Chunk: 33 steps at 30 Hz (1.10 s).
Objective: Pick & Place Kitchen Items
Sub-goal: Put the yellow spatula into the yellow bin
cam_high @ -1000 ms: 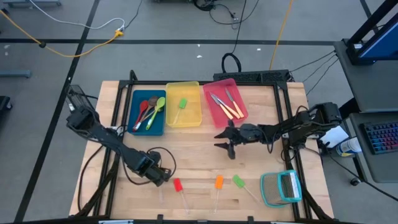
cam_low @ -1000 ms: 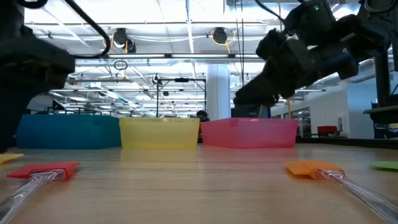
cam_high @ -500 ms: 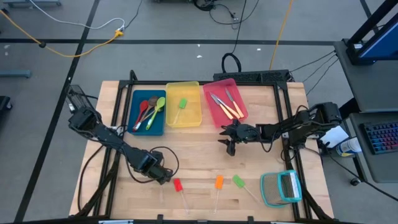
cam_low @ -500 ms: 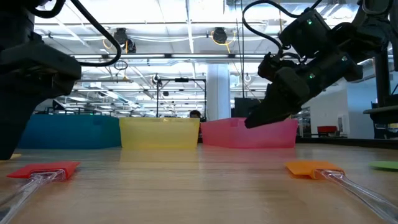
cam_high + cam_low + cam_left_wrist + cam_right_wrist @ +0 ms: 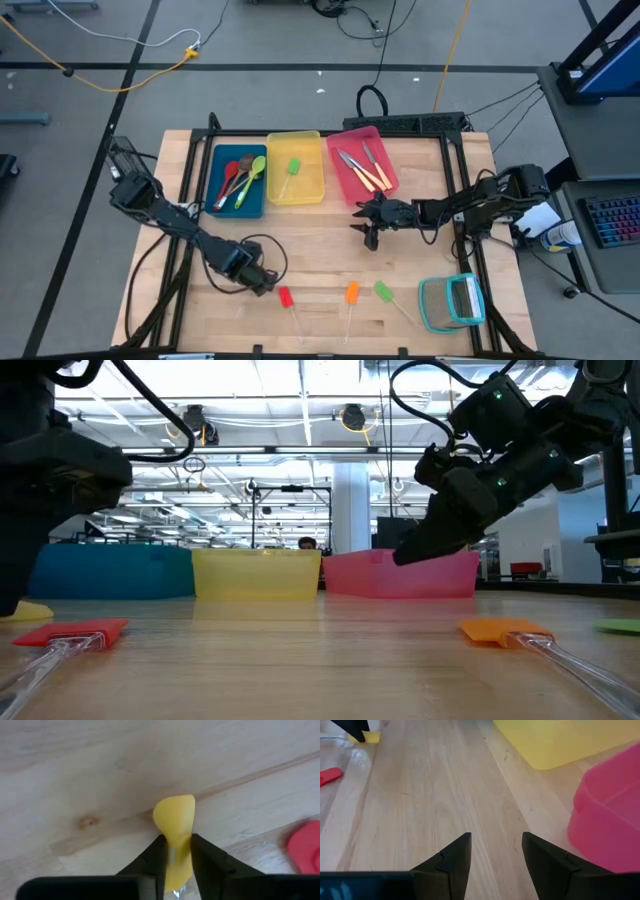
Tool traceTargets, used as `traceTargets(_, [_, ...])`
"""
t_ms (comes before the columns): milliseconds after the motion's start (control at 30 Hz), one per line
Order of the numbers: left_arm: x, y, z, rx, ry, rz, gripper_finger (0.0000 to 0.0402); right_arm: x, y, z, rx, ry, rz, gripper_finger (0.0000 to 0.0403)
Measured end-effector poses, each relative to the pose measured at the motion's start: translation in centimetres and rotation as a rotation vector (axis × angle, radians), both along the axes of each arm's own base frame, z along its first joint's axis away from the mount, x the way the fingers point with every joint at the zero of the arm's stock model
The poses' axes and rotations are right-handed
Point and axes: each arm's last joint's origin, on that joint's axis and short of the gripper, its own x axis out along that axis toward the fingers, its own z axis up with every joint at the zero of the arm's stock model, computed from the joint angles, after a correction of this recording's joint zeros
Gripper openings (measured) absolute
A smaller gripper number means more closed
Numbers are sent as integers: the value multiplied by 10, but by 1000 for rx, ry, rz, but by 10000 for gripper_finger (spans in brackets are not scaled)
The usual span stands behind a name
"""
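My left gripper (image 5: 266, 287) is down at the table's near left, shut on a yellow-headed stick (image 5: 174, 815) that lies on the wood. The low view shows the yellow head (image 5: 25, 610) at table level. To its right lie a red-headed stick (image 5: 286, 297), an orange-headed one (image 5: 352, 293) and a green-headed one (image 5: 384, 291), flat on the table. My right gripper (image 5: 368, 235) hangs open above the table's middle, just in front of the pink bin, with nothing between its fingers (image 5: 452, 857). My left gripper pinches the yellow head's narrow lower part (image 5: 175, 845) between its two fingers (image 5: 158, 856), one on each side edge. The soft head is squeezed narrower where they meet it. The fingers point almost straight down. The head rests on the table.
At the back stand a blue bin (image 5: 222, 158) with spoons, a yellow bin (image 5: 310, 180) with a green-headed stick, and a pink bin (image 5: 345, 185) with knives. A teal-framed square object (image 5: 452, 303) lies near the front right corner.
My left gripper has shut on the yellow head, which now bulges between its fingers. My right gripper has sunk lower and tipped its fingers down in front of the pink bin, then kept still.
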Motion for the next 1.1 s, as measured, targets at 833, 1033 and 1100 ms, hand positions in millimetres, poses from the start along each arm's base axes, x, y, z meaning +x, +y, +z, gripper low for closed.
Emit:
traceTargets(833, [26, 25, 11, 116, -92, -86, 33, 2, 0, 3, -20, -33, 12, 171])
traceTargets(1033, [49, 48, 30, 195, -162, -138, 34, 2, 0, 3, -23, -33, 14, 171])
traceTargets(1100, [60, 61, 39, 242, -192, -166, 33, 2, 0, 3, -23, -33, 14, 171])
